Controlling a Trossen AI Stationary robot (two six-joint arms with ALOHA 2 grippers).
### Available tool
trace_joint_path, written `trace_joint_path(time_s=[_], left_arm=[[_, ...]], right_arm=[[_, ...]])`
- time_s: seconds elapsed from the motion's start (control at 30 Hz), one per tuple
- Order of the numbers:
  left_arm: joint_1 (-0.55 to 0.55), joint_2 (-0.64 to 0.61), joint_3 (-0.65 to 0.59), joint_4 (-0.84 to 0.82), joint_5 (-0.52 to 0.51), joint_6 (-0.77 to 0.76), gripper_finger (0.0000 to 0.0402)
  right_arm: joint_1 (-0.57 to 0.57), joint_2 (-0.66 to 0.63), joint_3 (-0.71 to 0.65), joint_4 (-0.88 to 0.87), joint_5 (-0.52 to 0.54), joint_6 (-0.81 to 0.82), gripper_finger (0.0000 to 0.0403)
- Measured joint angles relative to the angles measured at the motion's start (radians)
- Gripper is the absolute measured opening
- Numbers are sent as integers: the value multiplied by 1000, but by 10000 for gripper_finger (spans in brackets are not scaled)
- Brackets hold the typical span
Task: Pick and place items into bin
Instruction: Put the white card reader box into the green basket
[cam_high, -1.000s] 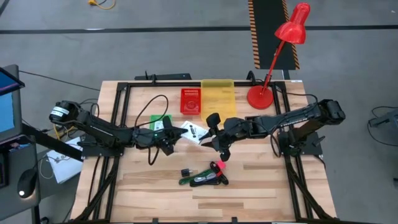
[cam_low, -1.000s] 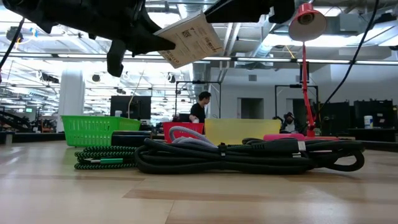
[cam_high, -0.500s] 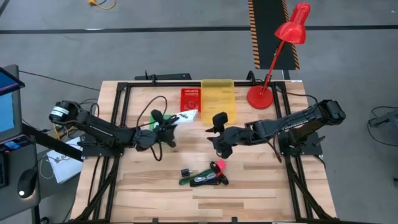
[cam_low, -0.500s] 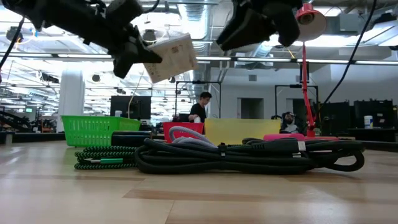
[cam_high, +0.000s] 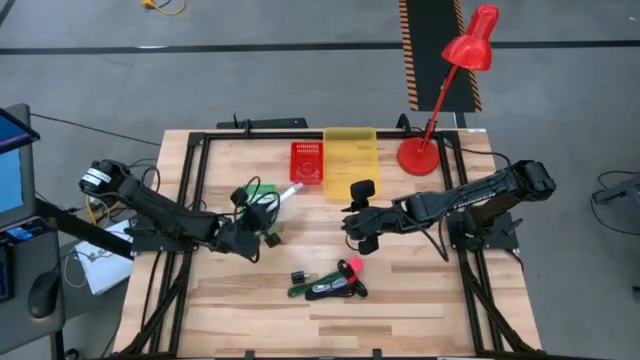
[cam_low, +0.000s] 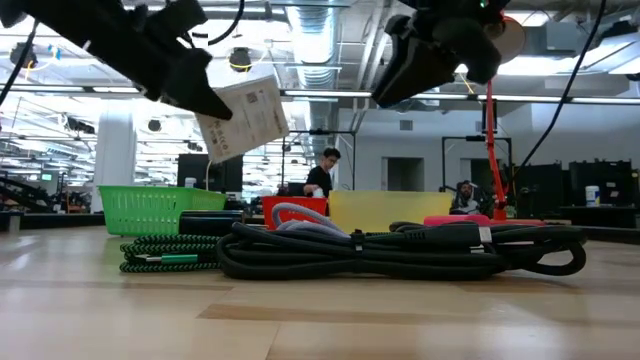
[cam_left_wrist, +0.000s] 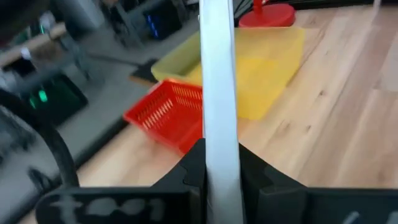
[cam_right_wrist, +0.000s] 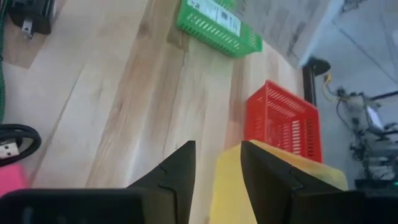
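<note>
My left gripper (cam_high: 270, 202) is shut on the white square packet (cam_high: 288, 189), high above the table near the green bin (cam_high: 252, 190). In the low view the packet (cam_low: 243, 118) hangs tilted below that gripper (cam_low: 212, 98). In the left wrist view the packet (cam_left_wrist: 217, 81) shows edge-on. My right gripper (cam_high: 353, 224) hovers open and empty near the table's middle, seen open in its wrist view (cam_right_wrist: 217, 169). The black cable bundle (cam_low: 400, 250), green cord (cam_low: 165, 255), pink-tipped piece (cam_high: 352, 266) and tiny black block (cam_high: 297, 276) lie on the table nearer the front. My left gripper pinches the packet between its two fingers at one edge (cam_left_wrist: 217, 163), near the packet's upper corner (cam_low: 208, 100). The fingers (cam_left_wrist: 189, 177) come slanting down from the table's left. The packet is lifted clear and hangs tilted below them.
A red bin (cam_high: 306, 162) and a yellow bin (cam_high: 350, 158) stand at the far side, and a red desk lamp (cam_high: 425, 155) stands to their right. The green bin (cam_right_wrist: 217, 25) holds a white labelled piece. Bare wood lies between the bins and the cable pile.
My left gripper has carried the packet from the table's middle toward the left and far side, over to the green bin, and the packet has sunk and tipped. My right gripper, which stood beside the packet, has drawn back toward the right.
</note>
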Motion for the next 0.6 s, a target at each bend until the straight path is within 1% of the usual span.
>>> trace_joint_path(time_s=[0.17, 0.23, 0.3, 0.43, 0.6], left_arm=[[-34, 0, 83, -316, 4, -380, 23], [-39, 0, 108, -437, 28, -522, 23], [-44, 0, 124, -521, 56, -627, 23], [-47, 0, 129, -590, 93, -801, 27], [-43, 0, 129, -604, 85, -911, 24]], right_arm=[[0, 0, 0, -12, 0, 49, 113], [0, 0, 0, -15, 0, 60, 112], [0, 0, 0, -17, 0, 68, 111], [-1, 0, 0, -24, 0, 69, 111], [-2, 0, 0, -42, 0, 67, 111]])
